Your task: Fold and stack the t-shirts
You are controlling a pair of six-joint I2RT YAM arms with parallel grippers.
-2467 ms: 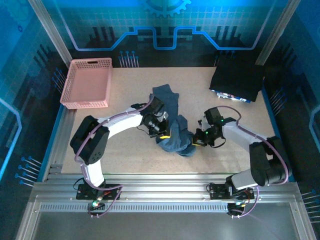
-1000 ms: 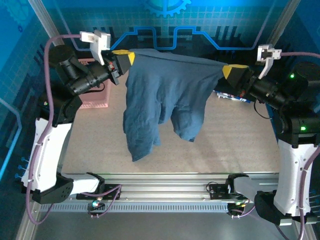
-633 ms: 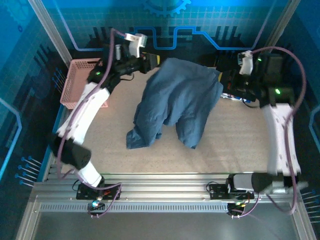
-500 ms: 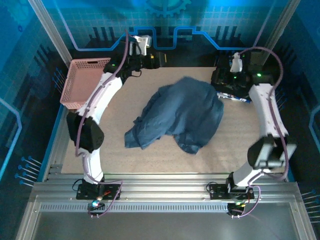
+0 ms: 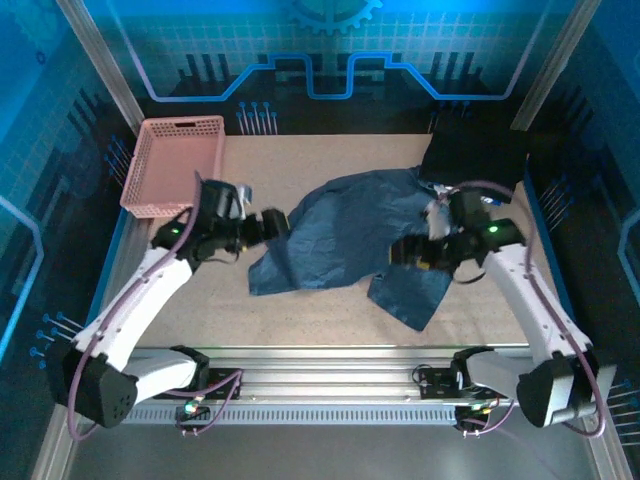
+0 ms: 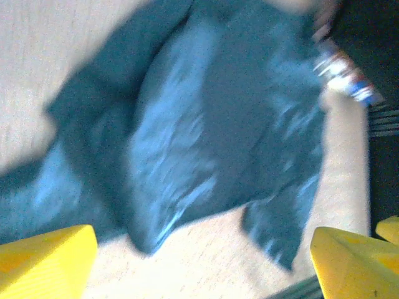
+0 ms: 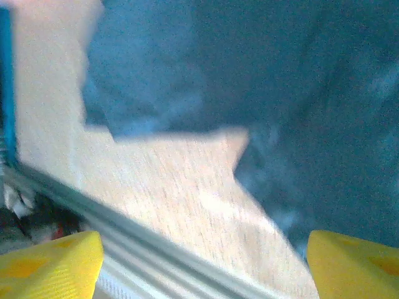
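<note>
Flattening step. T-shirt [image 5: 345,235] lies rumpled, right of pink basket [image 5: 175,165]. Left gripper [image 5: 272,225] and right gripper [image 5: 402,250] are at its edges, both released and empty. Next move, probably: grasp corners, pull flat.

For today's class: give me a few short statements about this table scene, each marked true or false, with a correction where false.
1. The t-shirt lies crumpled on the table. True.
2. A t-shirt lies in the basket. False: nothing lies in it.
3. The left end effector grips the t-shirt. False: its jaws stand wide open with nothing between them.
4. The right end effector is open. True.
</note>
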